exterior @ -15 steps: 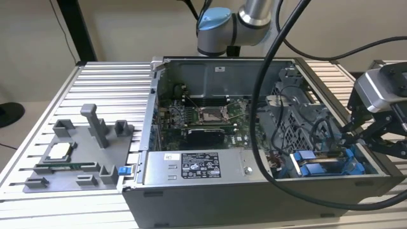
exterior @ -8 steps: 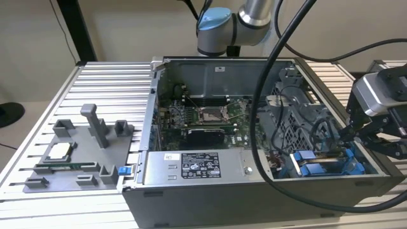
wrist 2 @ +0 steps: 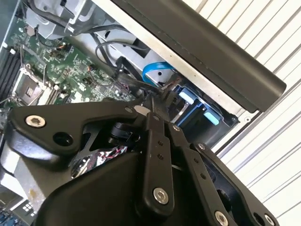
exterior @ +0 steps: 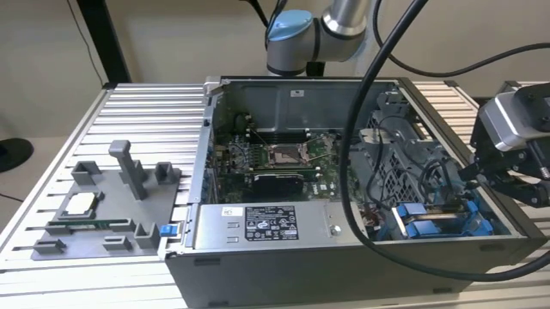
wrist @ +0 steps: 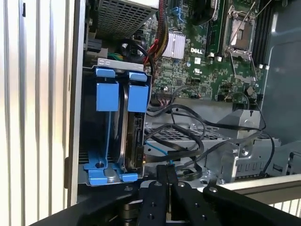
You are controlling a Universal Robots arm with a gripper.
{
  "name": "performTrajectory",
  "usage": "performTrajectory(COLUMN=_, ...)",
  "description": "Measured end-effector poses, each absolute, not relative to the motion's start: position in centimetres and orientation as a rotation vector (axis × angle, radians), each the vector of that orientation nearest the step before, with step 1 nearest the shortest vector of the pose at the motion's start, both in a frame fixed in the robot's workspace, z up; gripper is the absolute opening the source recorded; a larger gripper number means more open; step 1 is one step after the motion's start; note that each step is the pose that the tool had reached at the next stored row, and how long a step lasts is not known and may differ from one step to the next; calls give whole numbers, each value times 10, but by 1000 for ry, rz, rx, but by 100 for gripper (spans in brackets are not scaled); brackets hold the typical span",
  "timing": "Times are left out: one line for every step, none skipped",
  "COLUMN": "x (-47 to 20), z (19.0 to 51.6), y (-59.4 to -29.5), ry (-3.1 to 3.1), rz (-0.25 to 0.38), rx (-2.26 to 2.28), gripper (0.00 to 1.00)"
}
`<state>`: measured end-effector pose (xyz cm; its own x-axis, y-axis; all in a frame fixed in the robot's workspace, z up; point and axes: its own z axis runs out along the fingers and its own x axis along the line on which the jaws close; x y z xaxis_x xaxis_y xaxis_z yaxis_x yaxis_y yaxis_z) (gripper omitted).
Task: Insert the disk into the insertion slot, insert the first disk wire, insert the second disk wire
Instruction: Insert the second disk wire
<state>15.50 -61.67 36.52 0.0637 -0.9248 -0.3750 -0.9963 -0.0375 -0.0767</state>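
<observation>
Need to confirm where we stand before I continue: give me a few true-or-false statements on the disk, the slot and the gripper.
1. The disk sits in the insertion slot. True.
2. The gripper hangs over the grey fixture on the exterior view's left. False: it is by the slot, at the case's side on the exterior view's right.
3. The gripper's fingers are spread wide. False: they are shut.
4. The motherboard lies uncovered in the open case. True.
</observation>
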Motion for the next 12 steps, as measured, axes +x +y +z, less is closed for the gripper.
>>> performTrajectory(x=155, z=366, y=-617, ry=1925, rz=325, rx=-2029, gripper=0)
performTrajectory(x=155, z=367, y=-618, ry=1922, rz=331, rx=-2025, gripper=0)
performTrajectory(x=155, z=367, y=-618, ry=1921, rz=333, rx=-2024, gripper=0)
performTrajectory(x=155, z=367, y=-618, ry=1921, rz=333, rx=-2024, gripper=0)
performTrajectory(x=155, z=367, y=-618, ry=1922, rz=333, rx=-2023, gripper=100)
performTrajectory(x=155, z=367, y=-618, ry=1922, rz=333, rx=-2023, gripper=100)
performTrajectory(x=155, z=367, y=-618, ry=1923, rz=333, rx=-2022, gripper=100)
performTrajectory(x=155, z=367, y=-618, ry=1929, rz=332, rx=-2016, gripper=100)
performTrajectory(x=155, z=367, y=-619, ry=1937, rz=332, rx=-2008, gripper=100)
performTrajectory(x=155, z=367, y=-620, ry=1944, rz=333, rx=-2003, gripper=100)
performTrajectory(x=155, z=367, y=-620, ry=1949, rz=335, rx=-2000, gripper=100)
performTrajectory(x=155, z=367, y=-621, ry=1953, rz=338, rx=-1998, gripper=100)
